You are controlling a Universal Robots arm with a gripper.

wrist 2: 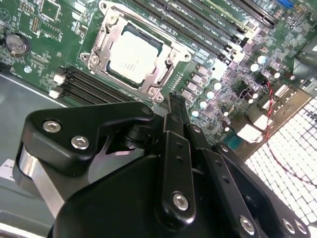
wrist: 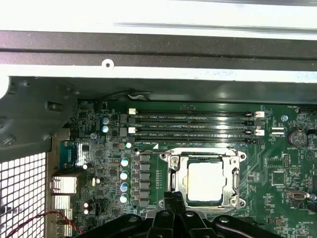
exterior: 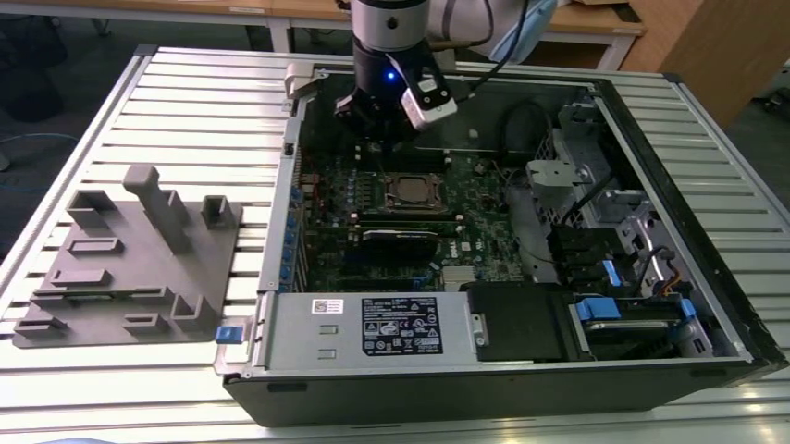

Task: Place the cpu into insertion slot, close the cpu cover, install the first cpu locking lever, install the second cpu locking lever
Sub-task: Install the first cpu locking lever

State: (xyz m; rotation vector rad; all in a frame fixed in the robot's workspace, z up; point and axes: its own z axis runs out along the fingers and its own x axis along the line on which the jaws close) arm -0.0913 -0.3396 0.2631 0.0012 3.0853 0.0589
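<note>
Counts: one cpu (wrist 2: 132, 53), one insertion slot (wrist 2: 92, 59), one cpu cover (wrist: 176, 173), one gripper (wrist 2: 174, 101). One open computer case (exterior: 691, 231) sits on the slatted worktop (exterior: 185, 102), with one grey moulded fixture (exterior: 124, 259) beside it on the exterior view's left. The first wrist view shows four long black memory slots (wrist: 193, 127) and one coin battery (wrist: 296, 136) on the green motherboard (wrist: 277, 198).

The cpu sits in the insertion slot, silvery top up. The cpu cover lies flat around it, and the chip shows through its window.

Hard to make out:
- The locking levers along the socket edges are thin, so I can't tell if they are latched.
- In the exterior view the socket is small and dark, and the arm (exterior: 392, 37) hides the motherboard's far edge.
- In the second wrist view the gripper body blocks the near half of the scene.
- In the first wrist view the gripper is cut off at the frame edge.

The fingers (wrist: 167, 197) are narrow, pressed close together, with nothing visible between them. Their tips sit just beside one corner of the socket frame, off the cpu itself. Can't tell whether they touch the frame.
</note>
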